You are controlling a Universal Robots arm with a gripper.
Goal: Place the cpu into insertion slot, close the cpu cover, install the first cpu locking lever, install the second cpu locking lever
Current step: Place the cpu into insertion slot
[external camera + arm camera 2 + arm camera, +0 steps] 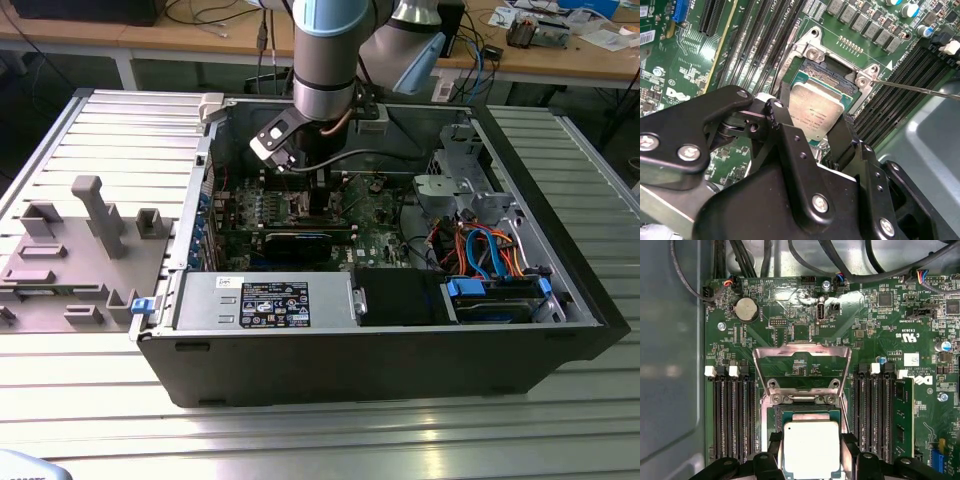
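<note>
The cpu (811, 447) is a square chip with a silver-grey top. It sits between the two black fingers (774, 452) of my gripper (811, 457), which is shut on it. The chip hangs directly over the insertion slot (805, 412), a dark recess with a silvery rim on the green board. In the second wrist view the cpu (815, 112) covers most of the insertion slot (826, 75). The cpu cover (800, 351) stands swung open at the slot's far side. A thin locking lever (920, 89) sticks out free beside the socket. In the exterior view my gripper (318, 190) reaches down inside the computer case.
Long black memory slots (732, 415) flank the socket on both sides. A black card (297, 243), a power supply (265, 300) and bundled cables (480, 250) crowd the case (560, 250). A grey fixture (70, 250) stands on the table at the exterior view's left.
</note>
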